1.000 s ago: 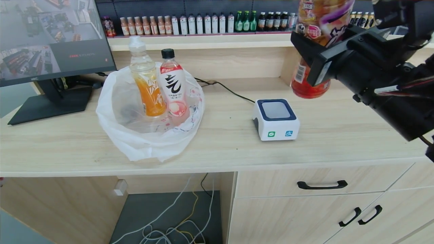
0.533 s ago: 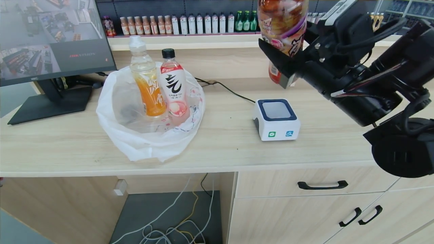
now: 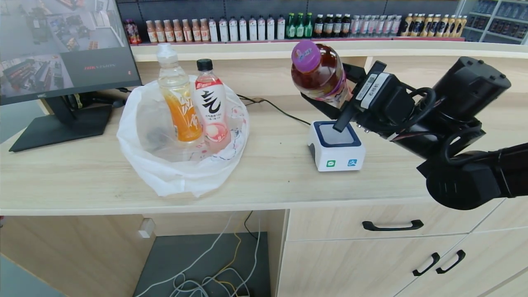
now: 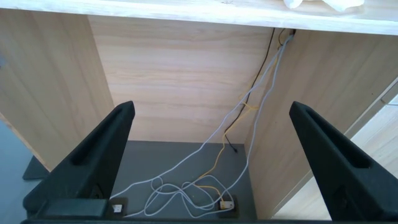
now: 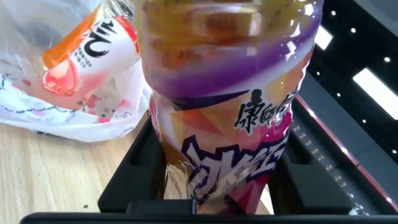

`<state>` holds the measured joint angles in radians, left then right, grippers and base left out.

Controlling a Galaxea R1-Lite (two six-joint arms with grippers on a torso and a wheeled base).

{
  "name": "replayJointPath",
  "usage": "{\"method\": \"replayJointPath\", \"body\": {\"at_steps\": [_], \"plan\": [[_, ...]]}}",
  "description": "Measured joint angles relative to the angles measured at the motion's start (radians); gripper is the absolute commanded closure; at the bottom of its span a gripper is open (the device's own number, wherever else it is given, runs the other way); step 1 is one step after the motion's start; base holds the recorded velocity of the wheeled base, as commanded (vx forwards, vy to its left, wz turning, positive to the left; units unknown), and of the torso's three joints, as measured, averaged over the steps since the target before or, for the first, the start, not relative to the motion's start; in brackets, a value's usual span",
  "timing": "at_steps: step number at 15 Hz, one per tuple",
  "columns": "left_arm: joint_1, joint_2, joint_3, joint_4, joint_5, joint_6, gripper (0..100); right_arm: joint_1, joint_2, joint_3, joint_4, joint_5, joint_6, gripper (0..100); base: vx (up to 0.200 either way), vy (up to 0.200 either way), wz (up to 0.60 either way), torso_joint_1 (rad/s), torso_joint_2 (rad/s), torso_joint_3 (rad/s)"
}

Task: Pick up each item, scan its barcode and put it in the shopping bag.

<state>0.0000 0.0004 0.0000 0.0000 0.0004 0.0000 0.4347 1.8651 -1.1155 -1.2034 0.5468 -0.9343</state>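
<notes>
Bench: pale wood, carrying everything below. A dark monitor stood at its far left corner.

Shopping bag: white plastic, mouth rolled open, left of centre on the bench. It held two upright bottles side by side and touching: an orange-drink bottle with a clear cap on the left, and a pink-label bottle with a black cap on the right. Both necks stood above the rim.

Right pincer: we recorded it clamped on the tea bottle, one finger on each side of the label. The bottle was filled with reddish-brown liquid. It was held in the air and tilted, purple cap up and toward the bag, lower body over the scanner. We could not tell whether bottle and scanner touched.

Left pincer: spread wide, gripping nothing, below the bench top and facing the open recess.

Scanner: a white cube with a dark-rimmed window on top, right of the bag and well apart from it.

Loose cables lay on the recess floor.
</notes>
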Motion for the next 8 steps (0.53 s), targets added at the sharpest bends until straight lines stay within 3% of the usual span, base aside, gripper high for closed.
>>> {"method": "replayJointPath", "body": {"at_steps": [3,8], "plan": [[0.000,0.000,0.000,0.000,0.000,0.000,0,-0.039,0.014,0.004,-0.002,0.087,-0.022,100,0.000,0.000,0.00,0.000,0.00,0.000],[0.000,0.000,0.000,0.000,0.000,0.000,0,-0.064,0.043,0.053,-0.058,0.146,-0.058,100,0.000,0.000,0.00,0.000,0.00,0.000]]}}
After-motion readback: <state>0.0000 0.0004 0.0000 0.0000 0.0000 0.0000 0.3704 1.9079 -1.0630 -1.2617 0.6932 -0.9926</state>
